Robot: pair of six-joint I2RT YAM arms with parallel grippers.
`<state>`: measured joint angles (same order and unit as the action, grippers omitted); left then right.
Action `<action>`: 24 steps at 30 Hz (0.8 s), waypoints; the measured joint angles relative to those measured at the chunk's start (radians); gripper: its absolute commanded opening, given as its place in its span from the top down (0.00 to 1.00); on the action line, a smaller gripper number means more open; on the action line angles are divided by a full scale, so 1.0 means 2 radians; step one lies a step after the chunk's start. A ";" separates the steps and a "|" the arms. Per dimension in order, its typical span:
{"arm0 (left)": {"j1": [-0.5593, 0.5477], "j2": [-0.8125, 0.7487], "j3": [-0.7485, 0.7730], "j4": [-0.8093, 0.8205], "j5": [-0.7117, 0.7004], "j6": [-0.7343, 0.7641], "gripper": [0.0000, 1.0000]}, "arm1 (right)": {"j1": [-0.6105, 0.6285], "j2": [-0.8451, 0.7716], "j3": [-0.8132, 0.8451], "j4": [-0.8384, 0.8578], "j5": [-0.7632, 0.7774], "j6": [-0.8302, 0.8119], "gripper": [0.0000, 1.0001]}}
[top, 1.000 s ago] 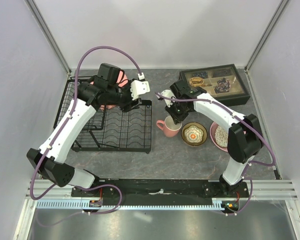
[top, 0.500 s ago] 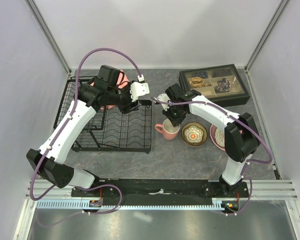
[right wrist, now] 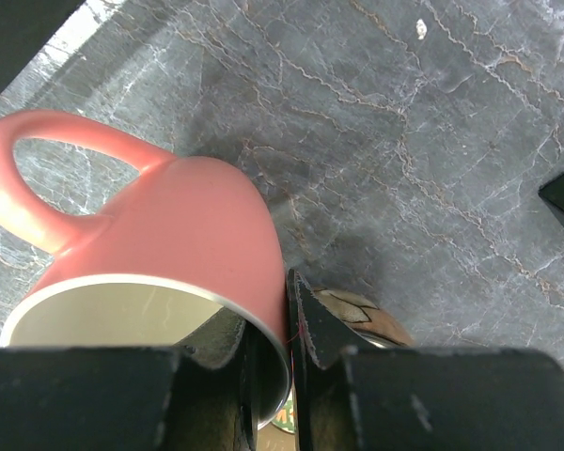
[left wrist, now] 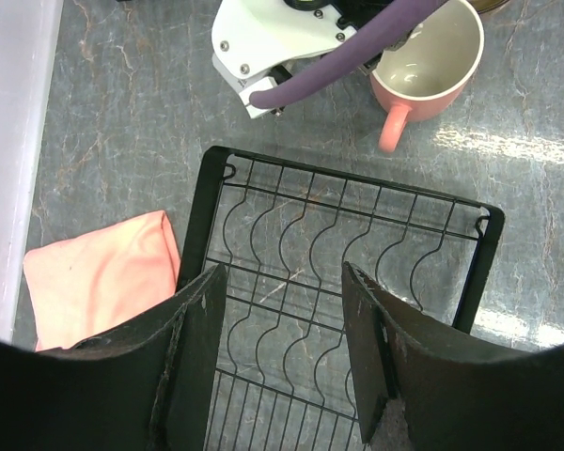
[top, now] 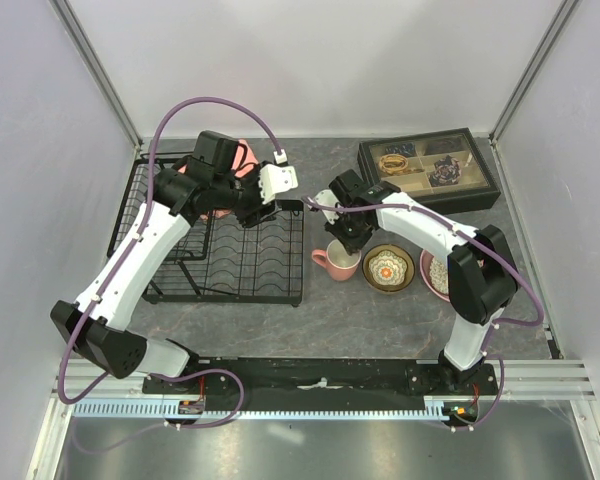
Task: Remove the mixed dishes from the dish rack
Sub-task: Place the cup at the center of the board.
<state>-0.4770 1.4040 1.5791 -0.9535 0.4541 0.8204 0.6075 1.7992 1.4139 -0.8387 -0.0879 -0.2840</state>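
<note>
Bright, even light from above gives only soft shadows, the grey table (left wrist: pixel 103 141) shows white glare at 3 o'clock in the left wrist view (a pale streak), and the fingers (left wrist: pixel 188 376) at 6 o'clock are blurred.

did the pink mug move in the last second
Yes, slightly: the pink mug shifted toward the near table edge, closer to level with the brown bowl.

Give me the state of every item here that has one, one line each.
pink mug, upright beside the rack, held at its rim
right pincer, shut on the mug's rim
left pincer, open, holding nothing, above the rack
dish rack, visible slots hold no dishes
brown bowl, upright, out of the rack
pink bowl, upright, beside the brown bowl
</note>
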 measured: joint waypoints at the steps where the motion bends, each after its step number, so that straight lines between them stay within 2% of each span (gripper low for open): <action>1: 0.000 0.000 0.000 0.000 0.000 0.000 0.41 | 0.001 0.000 0.000 0.000 0.000 0.000 1.00; 24: 0.003 -0.008 -0.020 0.007 0.000 0.000 0.41 | 0.019 0.001 -0.002 0.002 0.000 0.000 0.99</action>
<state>-0.4713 1.3876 1.5383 -0.9390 0.4534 0.8204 0.6460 1.8004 1.4097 -0.8352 -0.0883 -0.2844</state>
